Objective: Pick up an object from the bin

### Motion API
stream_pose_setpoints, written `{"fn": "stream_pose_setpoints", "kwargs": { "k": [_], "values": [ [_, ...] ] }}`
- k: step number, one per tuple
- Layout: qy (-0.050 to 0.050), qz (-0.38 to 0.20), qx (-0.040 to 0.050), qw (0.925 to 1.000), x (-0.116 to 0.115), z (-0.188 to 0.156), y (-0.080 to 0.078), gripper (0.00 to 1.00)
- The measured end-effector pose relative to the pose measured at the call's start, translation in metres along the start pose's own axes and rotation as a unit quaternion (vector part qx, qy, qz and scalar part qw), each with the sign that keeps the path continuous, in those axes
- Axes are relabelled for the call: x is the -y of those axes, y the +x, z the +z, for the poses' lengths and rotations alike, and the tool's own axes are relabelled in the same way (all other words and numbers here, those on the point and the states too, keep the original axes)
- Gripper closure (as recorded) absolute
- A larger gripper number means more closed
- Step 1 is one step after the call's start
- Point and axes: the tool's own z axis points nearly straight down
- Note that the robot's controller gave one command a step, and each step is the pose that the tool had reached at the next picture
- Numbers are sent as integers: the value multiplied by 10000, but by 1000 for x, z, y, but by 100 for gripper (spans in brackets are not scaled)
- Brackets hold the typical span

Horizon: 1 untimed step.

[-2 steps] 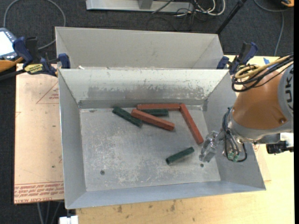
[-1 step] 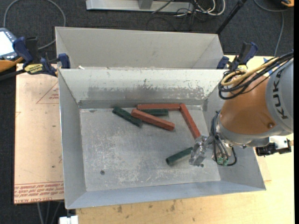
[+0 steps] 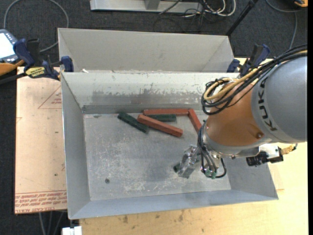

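- The gripper (image 3: 186, 166) hangs low over bare floor in the near right part of the grey metal bin (image 3: 122, 180). Whether the claw is open or closed, or has hold of anything, cannot be told from this angle.
- Nearest to it, toward the back, lies a short reddish-brown bar (image 3: 194, 120), slanting close to the right wall.
- Left of that, a long reddish-brown bar (image 3: 160, 125) lies on a diagonal, with a dark green bar (image 3: 133, 122) just beside its left end.
- Behind them, along the back wall, a third reddish-brown bar (image 3: 166, 112) sits against a second dark green bar (image 3: 168, 117).
- Above the gripper, the orange cover (image 3: 230, 126) and looped cables (image 3: 220, 89) lead up to the grey arm (image 3: 288, 102) at right.
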Motion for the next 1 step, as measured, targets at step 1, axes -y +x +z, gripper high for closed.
{"fn": "stream_pose_setpoints", "kwargs": {
  "k": [1],
  "values": [
    [9,76,68,9999,75,-71,-58,100]
  ]
}}
